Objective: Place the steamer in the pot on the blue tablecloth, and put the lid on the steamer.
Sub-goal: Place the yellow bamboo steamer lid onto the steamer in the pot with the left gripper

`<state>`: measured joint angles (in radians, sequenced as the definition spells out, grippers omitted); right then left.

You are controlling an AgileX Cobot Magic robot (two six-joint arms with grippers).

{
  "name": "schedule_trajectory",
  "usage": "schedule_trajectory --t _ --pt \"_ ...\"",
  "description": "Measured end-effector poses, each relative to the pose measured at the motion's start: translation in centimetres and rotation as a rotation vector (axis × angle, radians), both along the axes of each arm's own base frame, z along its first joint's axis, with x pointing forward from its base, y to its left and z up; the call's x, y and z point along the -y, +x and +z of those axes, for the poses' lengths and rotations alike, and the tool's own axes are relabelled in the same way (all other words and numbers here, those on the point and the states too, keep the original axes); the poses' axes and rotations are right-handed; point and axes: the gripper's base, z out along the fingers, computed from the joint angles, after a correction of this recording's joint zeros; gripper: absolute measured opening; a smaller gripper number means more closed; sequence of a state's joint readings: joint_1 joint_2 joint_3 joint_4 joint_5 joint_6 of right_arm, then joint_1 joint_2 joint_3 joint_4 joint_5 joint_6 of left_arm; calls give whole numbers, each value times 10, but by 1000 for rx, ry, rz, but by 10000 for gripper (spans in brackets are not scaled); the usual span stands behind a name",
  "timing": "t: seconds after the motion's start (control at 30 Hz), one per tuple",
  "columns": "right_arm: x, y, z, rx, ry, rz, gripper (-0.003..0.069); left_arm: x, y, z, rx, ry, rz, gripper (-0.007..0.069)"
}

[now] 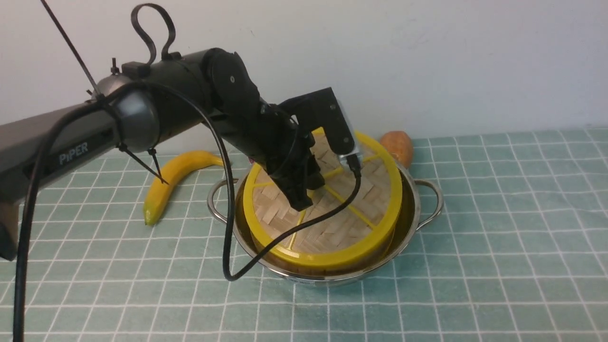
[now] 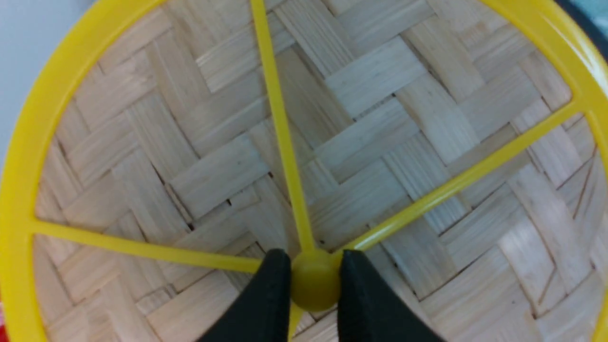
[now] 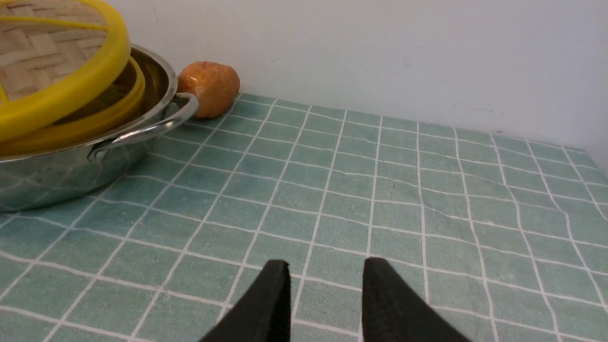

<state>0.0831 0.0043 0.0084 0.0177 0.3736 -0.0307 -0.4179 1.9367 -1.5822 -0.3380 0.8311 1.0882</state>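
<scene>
Two jaws, left: the left gripper (image 2: 311,260) is clamped on the small centre hub (image 2: 314,285) of the lid (image 2: 380,142).
Lid: it hangs tilted over the steamer (image 3: 102,116), one side above the rim, not seated.
Steamer: already down in the pot (image 1: 308,279), near the back edge of the blue tablecloth (image 1: 498,266).
Right gripper (image 3: 325,278): jaws apart and empty, over bare cloth beside the pot.
Risk one: a round hub in a narrow pinch could let the lid swivel or slip out.
Risk two: a release while tilted could leave the lid cocked or wedged against the pot wall.
Risk three: an off-centre push down might shove the pot.

Woven lid (image 1: 375,190) tilted over steamer (image 3: 95,124), inside steel pot (image 3: 57,175), on blue tablecloth (image 1: 498,237)
</scene>
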Motion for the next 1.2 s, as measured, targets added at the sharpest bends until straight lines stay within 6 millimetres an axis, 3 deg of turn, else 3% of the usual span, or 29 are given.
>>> schedule_trajectory --t 0.17,0.3,0.67,1.2 --pt "0 0 0 0 3 0 242 1 4 22 7 -9 19 120" --pt "0 0 0 0 3 0 242 1 4 27 4 0 20 120" --pt "0 0 0 0 3 0 242 0 1 18 -77 30 23 120" --pt "0 0 0 0 3 0 242 2 14 2 -28 45 46 120"
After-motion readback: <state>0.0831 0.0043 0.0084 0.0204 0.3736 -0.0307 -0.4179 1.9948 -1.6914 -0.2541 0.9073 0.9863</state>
